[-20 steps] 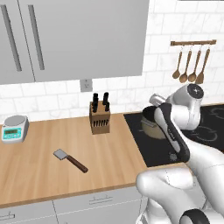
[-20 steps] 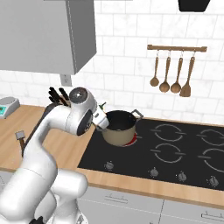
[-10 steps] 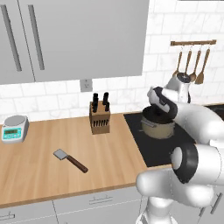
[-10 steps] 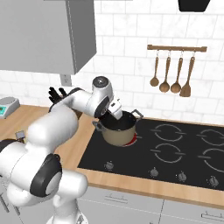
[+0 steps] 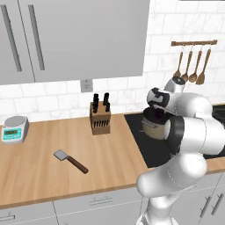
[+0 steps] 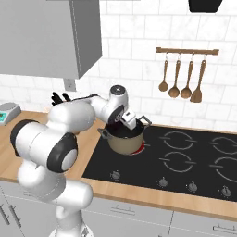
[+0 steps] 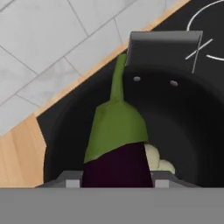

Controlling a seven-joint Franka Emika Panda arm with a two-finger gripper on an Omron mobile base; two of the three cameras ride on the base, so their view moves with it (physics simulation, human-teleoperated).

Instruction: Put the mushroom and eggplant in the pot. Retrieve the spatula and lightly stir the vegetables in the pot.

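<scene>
1. The eggplant [image 7: 116, 144], bottom centre of the hand view, is pinched in the gripper [image 7: 117, 181] over the pot [image 7: 183, 131].
2. A pale mushroom [image 7: 155, 159] lies inside.
3. Release low and centred, clear of the rim.
4. The spatula [image 5: 70, 161] waits lower left on the counter [image 5: 39, 176].

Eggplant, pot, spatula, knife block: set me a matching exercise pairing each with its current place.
Things:
1. eggplant
2. pot
3. spatula
4. knife block

Places:
A. lying flat on the wooden counter
B. standing on the black cooktop
C. held in the claw above the pot's opening
D. upright by the tiled wall, left of the cooktop

Pairs: 1-C, 2-B, 3-A, 4-D
</scene>
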